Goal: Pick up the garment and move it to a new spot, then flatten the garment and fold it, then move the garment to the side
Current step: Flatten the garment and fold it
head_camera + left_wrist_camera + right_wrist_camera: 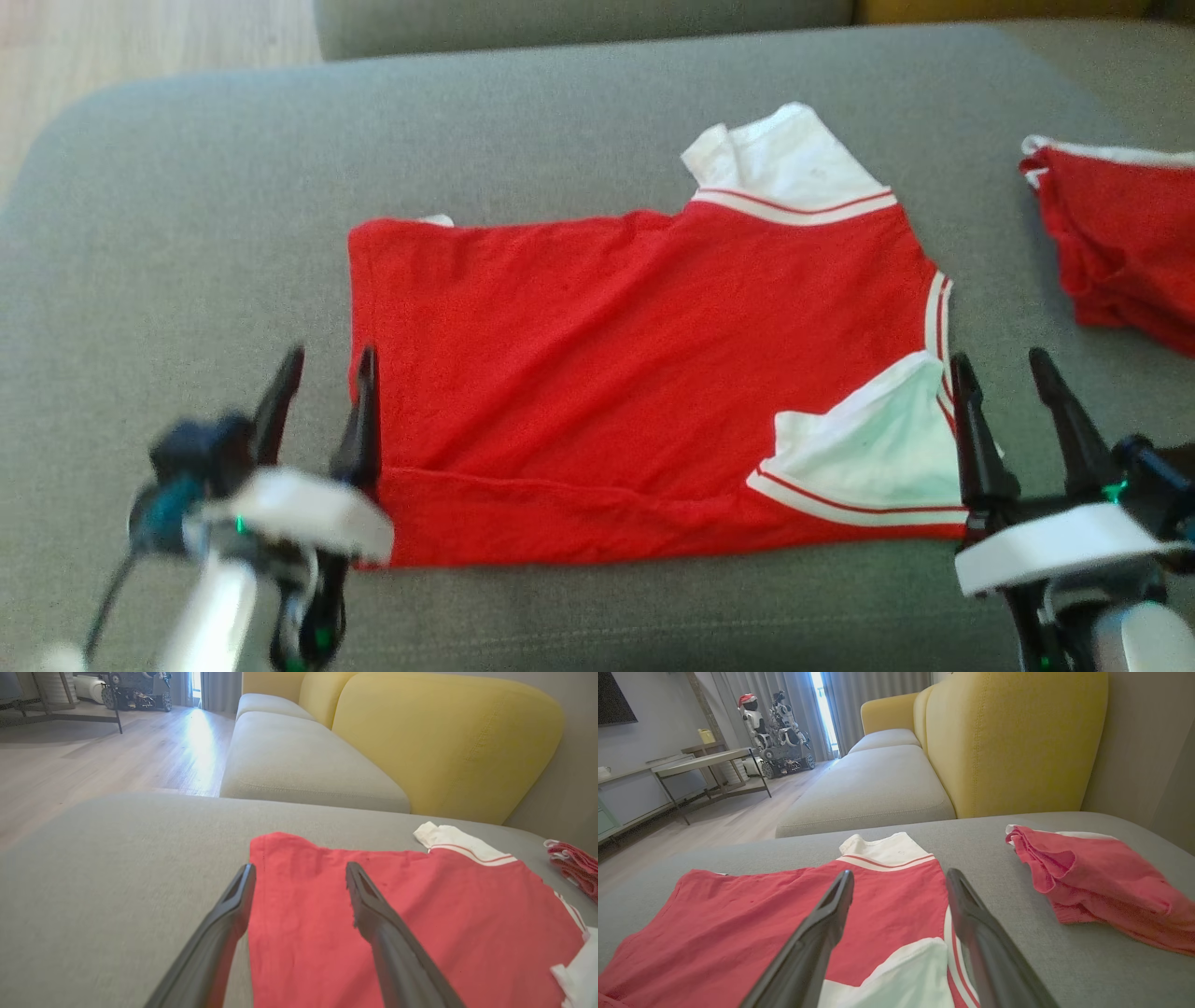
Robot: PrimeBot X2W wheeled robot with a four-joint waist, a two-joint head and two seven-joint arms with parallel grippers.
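The left hand (331,353) is at the lower left of the head view with its two dark fingers spread apart and nothing between them. In the left wrist view one finger (236,900) is over the grey sofa cushion (187,187) and the other is over red cloth, so the hand straddles the left edge of the red T-shirt (607,355). Whether a fingertip touches the cloth cannot be told.

The T-shirt lies spread nearly flat in the middle of the cushion, with a few shallow wrinkles. A strip along its near edge is folded over. One white sleeve (784,154) with a red stripe sticks out at the far side. The other white sleeve (868,439) lies folded in on the red body near the right corner.

The right hand (997,357) is just beside the shirt's right edge, released as well and holding nothing. Its inner finger is at the striped white trim.

Further right, apart from the shirt, a second red garment (1120,243) lies bunched on the same cushion. Behind it in the right wrist view are a yellow backrest (1008,742) and a wooden floor (738,816).
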